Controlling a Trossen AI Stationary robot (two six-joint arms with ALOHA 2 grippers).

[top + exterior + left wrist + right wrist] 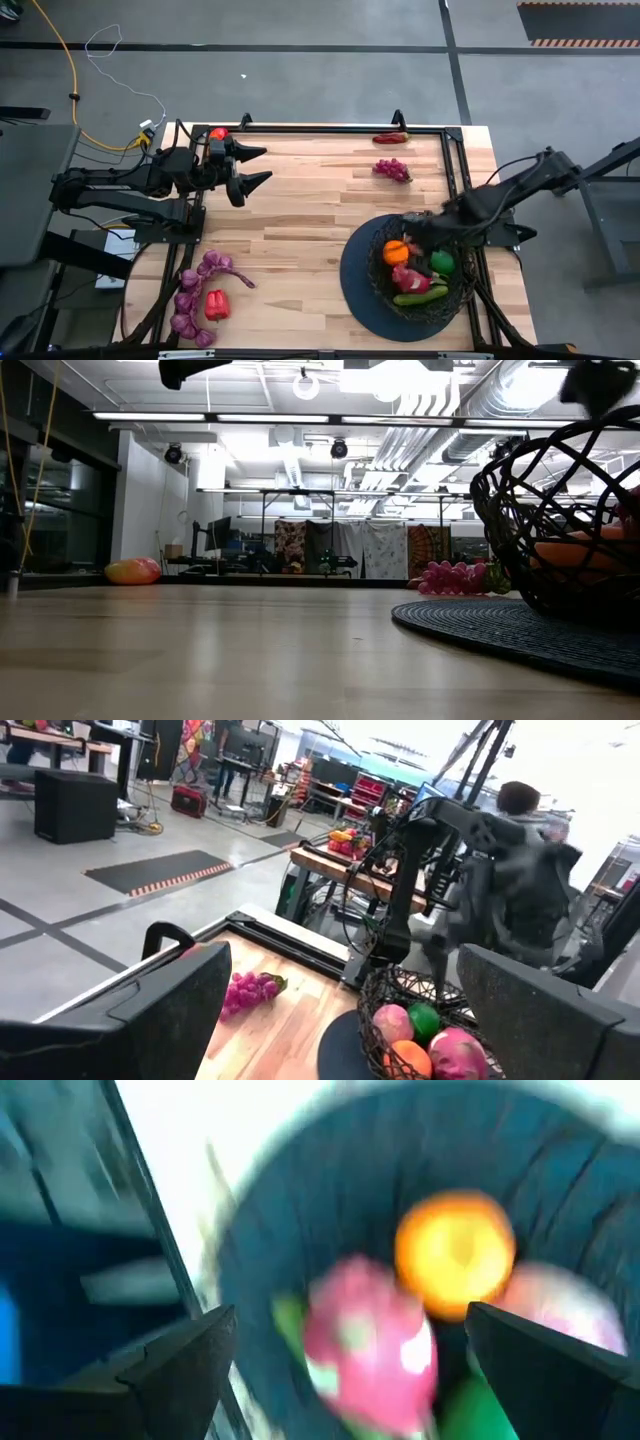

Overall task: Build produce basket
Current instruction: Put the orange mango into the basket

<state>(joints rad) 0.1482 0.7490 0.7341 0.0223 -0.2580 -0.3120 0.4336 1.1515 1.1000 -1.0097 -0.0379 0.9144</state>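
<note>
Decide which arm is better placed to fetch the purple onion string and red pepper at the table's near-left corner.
Left: its open claw hangs over the table's left side, nearer the purple onion string and red pepper; the right claw is over the black wire-mesh basket.

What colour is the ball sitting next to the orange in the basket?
Green ball, beside the orange in the basket; clearest in the high view.

You had a black lattice basket [383, 262] on a dark blue-grey woven disc [355, 285]. Inside the basket were an orange [396, 252], a green ball [441, 262], a pink dragon fruit [409, 278] and a green cucumber [420, 297]. Beside the basket lay purple grapes [392, 169].
</note>
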